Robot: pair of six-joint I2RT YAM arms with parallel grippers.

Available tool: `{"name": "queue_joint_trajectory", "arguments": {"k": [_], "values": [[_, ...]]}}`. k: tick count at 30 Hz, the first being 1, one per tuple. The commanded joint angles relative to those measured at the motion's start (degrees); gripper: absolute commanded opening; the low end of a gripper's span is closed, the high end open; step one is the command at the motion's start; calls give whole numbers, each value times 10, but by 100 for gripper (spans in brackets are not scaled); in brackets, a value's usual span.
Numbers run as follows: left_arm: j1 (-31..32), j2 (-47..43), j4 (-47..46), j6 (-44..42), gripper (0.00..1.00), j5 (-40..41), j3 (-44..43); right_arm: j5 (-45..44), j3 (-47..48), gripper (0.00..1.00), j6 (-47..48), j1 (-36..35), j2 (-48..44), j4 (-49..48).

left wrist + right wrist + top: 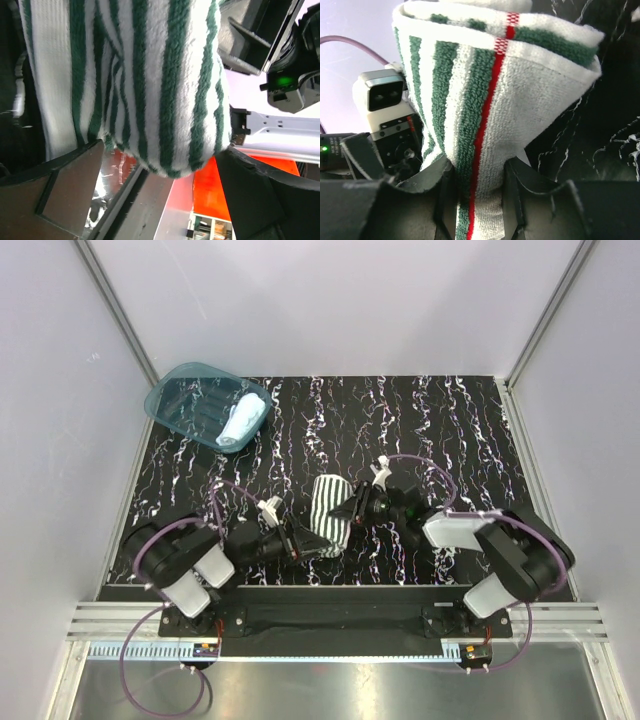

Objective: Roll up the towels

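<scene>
Pale blue cloth towel, rolled, in teal plastic tub; green-and-white striped cloth towel, rolled, pinched by right gripper, left gripper jaws apart; placing apparently outstanding.

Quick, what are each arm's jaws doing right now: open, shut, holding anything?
Left gripper: open, with the striped towel between its spread jaws.
Right gripper: closed on a fold of the striped towel.
</scene>
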State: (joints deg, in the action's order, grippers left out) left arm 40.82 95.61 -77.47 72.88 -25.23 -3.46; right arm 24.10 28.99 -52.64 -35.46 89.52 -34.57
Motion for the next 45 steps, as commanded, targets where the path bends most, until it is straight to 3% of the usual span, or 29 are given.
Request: {"name": "queue_joint_trajectory", "arguments": {"k": [1, 3, 6, 7, 10, 15, 20, 26, 33, 45], "values": [[2, -80, 33, -45, 99, 2, -15, -23, 56, 33, 65, 10, -86, 130], [3, -156, 122, -67, 99, 2, -44, -40, 76, 33, 91, 18, -128, 190], [3, -274, 363, -156, 99, 30, -139, -63, 127, 33, 140, 25, -164, 303], [3, -298, 490, -210, 99, 45, -204, -68, 152, 33, 159, 26, -170, 344], [1, -357, 629, -276, 99, 96, -292, -82, 194, 33, 180, 27, -193, 421], [-9, -380, 739, -330, 99, 169, -358, -85, 274, 33, 196, 27, -224, 491], [-42, -365, 743, -341, 99, 152, -376, -64, 331, 33, 195, 27, -244, 535], [-86, -362, 631, -316, 99, 54, -365, -1, 339, 33, 165, 27, -264, 493], [-92, -344, 518, -275, 99, -21, -370, -10, 343, 33, 163, 27, -269, 495], [-135, -264, 317, -140, 99, -123, -343, 118, 322, 34, 41, 27, -282, 270]]}}
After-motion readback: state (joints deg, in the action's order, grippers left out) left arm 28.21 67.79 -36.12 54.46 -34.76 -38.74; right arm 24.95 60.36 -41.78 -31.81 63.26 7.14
